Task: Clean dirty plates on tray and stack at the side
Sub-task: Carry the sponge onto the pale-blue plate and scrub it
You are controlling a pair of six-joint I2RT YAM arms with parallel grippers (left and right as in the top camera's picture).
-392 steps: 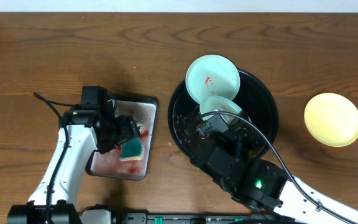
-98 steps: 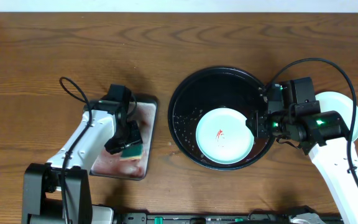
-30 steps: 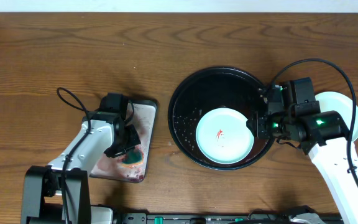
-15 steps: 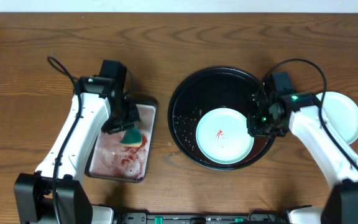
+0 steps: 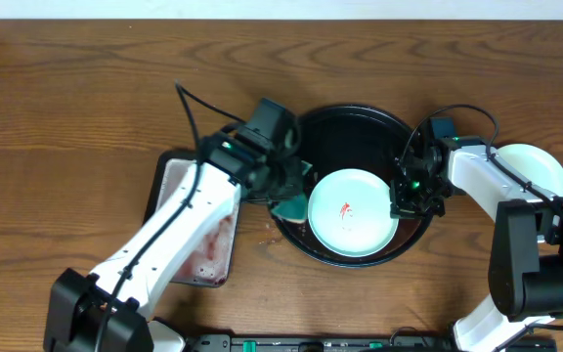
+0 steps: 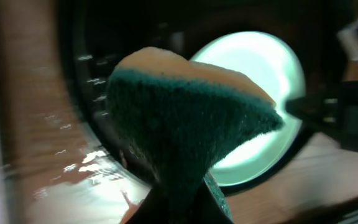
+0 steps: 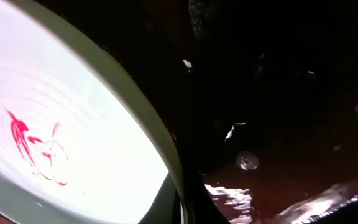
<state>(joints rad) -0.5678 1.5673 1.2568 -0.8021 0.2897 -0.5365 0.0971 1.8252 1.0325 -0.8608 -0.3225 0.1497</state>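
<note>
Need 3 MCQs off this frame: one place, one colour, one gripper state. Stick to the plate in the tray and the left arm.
1. Where does the smeared mint plate sit?
A) in the black tray
B) on bare wood
C) on another plate

2. What colour is its smear?
A) brown
B) red
C) green

3. The left gripper is:
A) open, empty
B) shut on a plate
C) shut on the sponge

Key: 1 A, the overhead view shows dark tray floor all round the plate. 2 B, the right wrist view shows red streaks. 3 C, the left wrist view shows the sponge pinched at its base.
</note>
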